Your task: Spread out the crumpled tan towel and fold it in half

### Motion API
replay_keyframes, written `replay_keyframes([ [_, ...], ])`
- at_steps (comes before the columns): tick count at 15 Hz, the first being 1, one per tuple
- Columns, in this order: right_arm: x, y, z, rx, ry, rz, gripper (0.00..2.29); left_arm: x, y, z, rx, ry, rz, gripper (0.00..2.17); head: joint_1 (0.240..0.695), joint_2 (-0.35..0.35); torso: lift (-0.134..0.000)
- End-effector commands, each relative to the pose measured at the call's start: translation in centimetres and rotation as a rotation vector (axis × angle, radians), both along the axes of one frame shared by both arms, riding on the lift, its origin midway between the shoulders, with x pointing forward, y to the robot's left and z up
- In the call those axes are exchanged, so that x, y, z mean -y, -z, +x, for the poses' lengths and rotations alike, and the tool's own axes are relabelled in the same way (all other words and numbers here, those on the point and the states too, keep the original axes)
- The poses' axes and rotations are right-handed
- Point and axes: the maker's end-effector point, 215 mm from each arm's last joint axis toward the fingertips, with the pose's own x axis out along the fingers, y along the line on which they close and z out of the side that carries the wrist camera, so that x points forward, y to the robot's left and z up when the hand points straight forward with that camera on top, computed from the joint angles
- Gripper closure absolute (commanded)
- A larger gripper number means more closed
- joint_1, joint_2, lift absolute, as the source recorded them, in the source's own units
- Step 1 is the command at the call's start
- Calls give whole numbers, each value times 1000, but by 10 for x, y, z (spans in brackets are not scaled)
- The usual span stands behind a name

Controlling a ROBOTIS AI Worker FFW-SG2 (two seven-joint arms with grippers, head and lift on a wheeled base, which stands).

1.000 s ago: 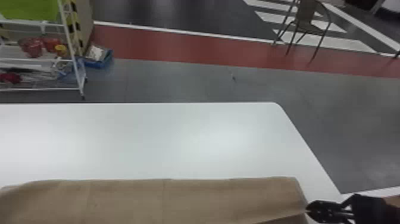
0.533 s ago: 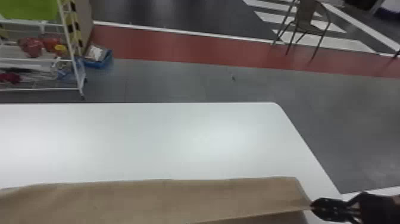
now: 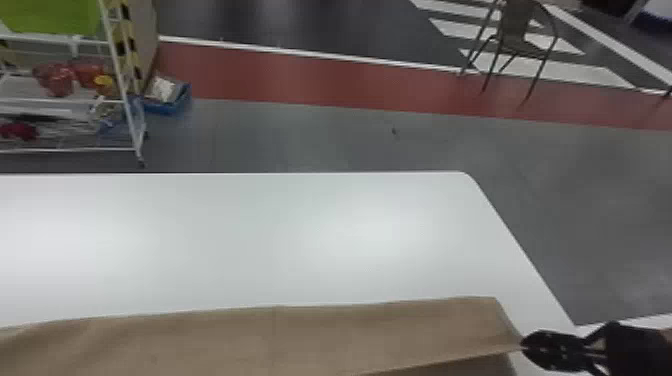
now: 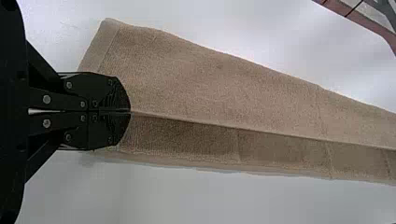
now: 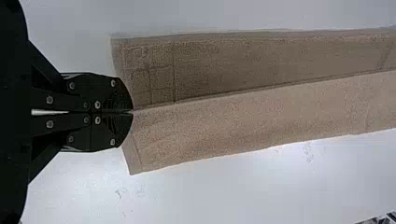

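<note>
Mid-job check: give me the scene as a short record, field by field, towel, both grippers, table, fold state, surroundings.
towel: tan, a long strip on the table
left gripper: fingers shut on the edge at one end
right gripper: fingers shut on the edge at the other end
table: white
fold state: unfinished; a shaded layer shows beyond the held edge
surroundings: white rack and chair beyond the table
</note>
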Motion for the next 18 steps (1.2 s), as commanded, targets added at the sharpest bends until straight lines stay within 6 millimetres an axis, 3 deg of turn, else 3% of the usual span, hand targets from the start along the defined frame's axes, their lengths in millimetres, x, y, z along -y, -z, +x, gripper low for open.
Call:
replay_keyframes([
  [1, -1, -2, -4, -2, -4, 1, 2037, 0, -7, -7, 6, -1, 6, 1544, 695, -249, -120],
  [3, -2, -1, -5, -4, -3, 6, 2037, 1, -11, -12, 9, 2, 14, 1544, 695, -246, -120],
  [7, -17, 14, -12, -38, -28, 18, 2037, 7, 3, -24, -35, 16, 9, 1544, 695, -248, -120],
  [9, -20, 9, -7, -23, -36, 18, 2037, 4, -3, -22, -24, 8, 19, 1544, 695, -246, -120],
  [12, -14, -16, 2, 37, -24, 27, 2037, -4, -28, -24, 22, -2, 46, 1544, 695, -224, -120],
  [16, -24, 13, -10, -32, -37, 32, 2037, 2, -4, -40, -46, 9, 37, 1544, 695, -220, -120],
  [18, -32, 14, -8, -32, -56, 36, 2037, 8, 1, -39, -60, 26, 47, 1544, 695, -223, -120],
])
